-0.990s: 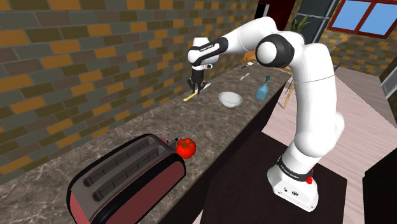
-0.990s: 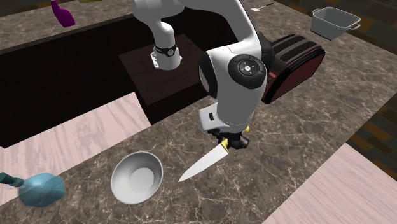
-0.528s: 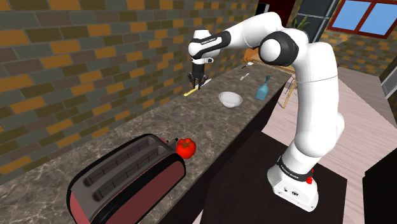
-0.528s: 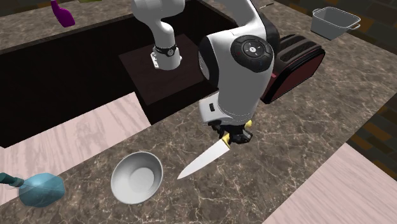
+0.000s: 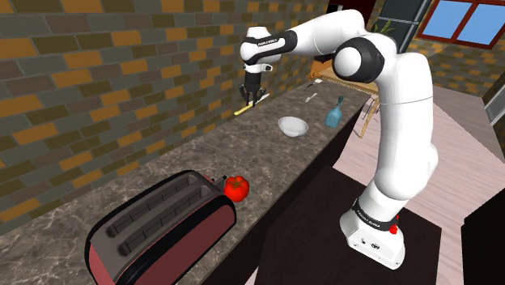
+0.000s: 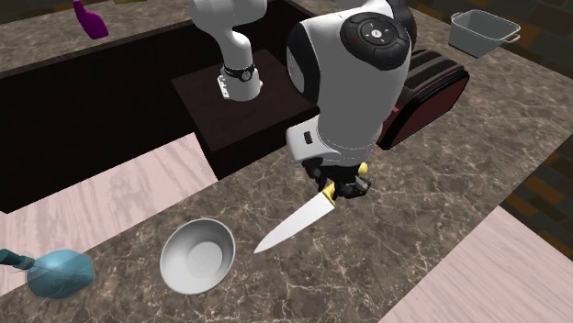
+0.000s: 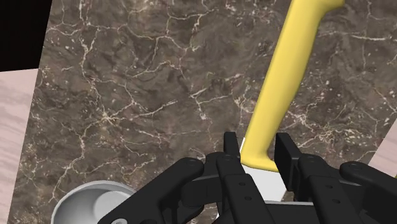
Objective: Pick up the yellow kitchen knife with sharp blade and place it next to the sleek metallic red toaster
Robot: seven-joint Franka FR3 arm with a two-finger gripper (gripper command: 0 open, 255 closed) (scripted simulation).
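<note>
Veined stone counter [image 6: 441, 211], knife [image 6: 294, 222] gripped

One black gripper [image 6: 342, 188] clenched on the knife's curved yellow handle, pointed pale blade slanting out over the counter near its brick-wall edge. One glossy red toaster [image 5: 162, 227] well apart. One round grey bowl [image 6: 196, 255] near the blade.

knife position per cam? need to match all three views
Shoulder view: knife at upper middle, hanging from the gripper above the counter.
Second exterior view: knife at centre, blade tip pointing toward the bowl.
Wrist view: knife clasped between the fingers, yellow handle running away from them.
Shared landmark: the bowl, beside the knife in every view.
</note>
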